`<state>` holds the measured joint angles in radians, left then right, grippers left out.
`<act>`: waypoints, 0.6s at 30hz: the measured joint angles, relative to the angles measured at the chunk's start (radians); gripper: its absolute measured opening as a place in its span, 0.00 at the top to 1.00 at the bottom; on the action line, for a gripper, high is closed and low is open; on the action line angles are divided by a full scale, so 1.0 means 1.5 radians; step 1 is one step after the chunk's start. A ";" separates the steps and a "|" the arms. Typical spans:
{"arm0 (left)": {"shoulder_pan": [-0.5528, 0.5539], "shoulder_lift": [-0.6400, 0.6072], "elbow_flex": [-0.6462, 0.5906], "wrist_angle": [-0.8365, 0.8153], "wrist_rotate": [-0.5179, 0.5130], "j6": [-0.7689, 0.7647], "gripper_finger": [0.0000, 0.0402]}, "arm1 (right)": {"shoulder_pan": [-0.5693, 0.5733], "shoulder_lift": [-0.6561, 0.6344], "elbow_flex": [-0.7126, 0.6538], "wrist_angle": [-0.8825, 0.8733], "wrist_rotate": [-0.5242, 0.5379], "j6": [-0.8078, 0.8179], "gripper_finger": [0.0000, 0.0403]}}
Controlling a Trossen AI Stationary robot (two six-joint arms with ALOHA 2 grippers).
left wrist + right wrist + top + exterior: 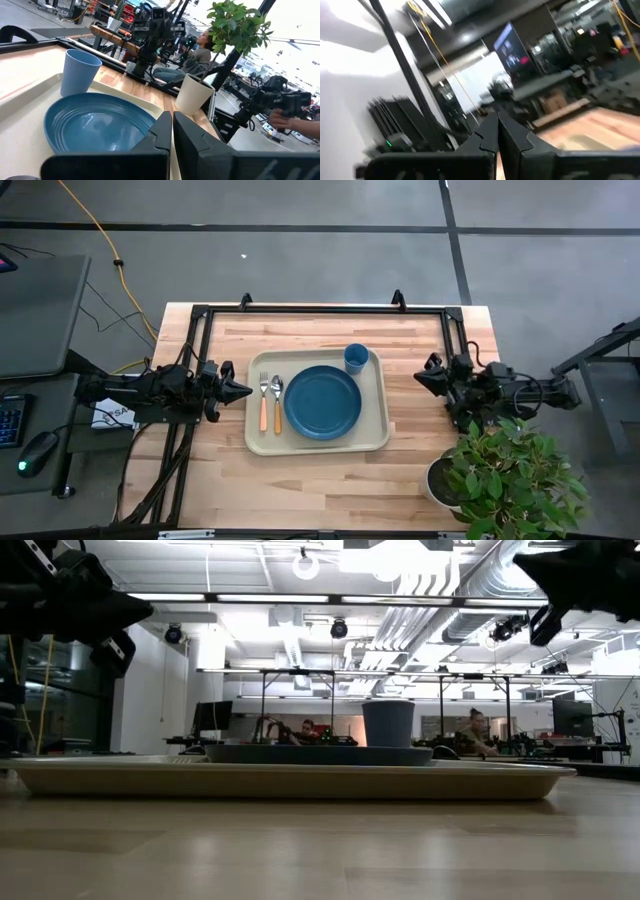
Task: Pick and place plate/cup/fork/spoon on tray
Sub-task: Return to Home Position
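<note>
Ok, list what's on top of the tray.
On the tray: the plate in the middle, the cup at its far right corner, the fork and spoon side by side left of the plate. The tray surface beneath them is hidden.

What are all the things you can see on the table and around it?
tray: one, cream-beige, middle of the wooden table
plate: one, blue, centre of tray
cup: one, blue, upright by the tray's far right corner
fork: one, orange handle, left of plate
spoon: one, orange handle, between fork and plate
potted plant: one, green in white pot, table's near right corner
people: two, seated far behind, low view
left end effector: one, dark, shut, left of tray
right end effector: one, dark, shut, right of tray
</note>
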<state>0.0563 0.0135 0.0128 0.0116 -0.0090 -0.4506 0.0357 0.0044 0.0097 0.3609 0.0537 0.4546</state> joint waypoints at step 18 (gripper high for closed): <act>0.000 0.000 0.000 0.001 0.000 -0.001 1.00 | 0.000 0.015 0.000 -0.231 -0.031 -0.032 1.00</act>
<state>0.0563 0.0135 0.0128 0.0124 -0.0093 -0.4514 0.0357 0.0263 0.0097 0.0151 0.0067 0.4066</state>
